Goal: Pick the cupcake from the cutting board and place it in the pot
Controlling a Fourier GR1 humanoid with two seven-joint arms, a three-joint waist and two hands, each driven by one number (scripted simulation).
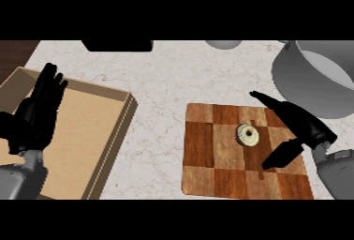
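– Over the board [214, 159], at the right: fingers [273, 104] of the right hand [309, 127], black, slim, held straight and spread wide from the thumb [282, 155]. Curled round nothing. Behind the palm, a rounded grey forearm [339, 174].

– Touching the cupcake [247, 134]?

– Apart from it, by the look. Just left of the palm, in the open span between fingers and thumb. From above, a small round disc with a pale rim and a darker middle. Standing on the board, just beyond its centre.

– And the board itself?

– Rectangular, with rounded corners, checkered in light and dark brown wood, with visible grain. Flat on the counter [162, 79], white stone with a fine grey speckle.

– The pot [294, 77]?

– Beyond the fingertips, at the upper right. Round, smooth grey metal, with a tall wall, cut off by the right edge. Just off the board's far corner.

– Left side?

– Left hand [38, 112], black too, open, fingers straight and pointing up, resting near the left edge on another grey forearm. Under it a shallow box [83, 126], tan, flat-bottomed, with thin raised walls, set at a slant on the counter. Bare stone between box and board.

– Further out?

– Along the far edge, a flat black shape [117, 45] and a grey rounded thing [223, 44], both cut off; cannot tell what. At the far left corner, a dark wood strip [15, 51].
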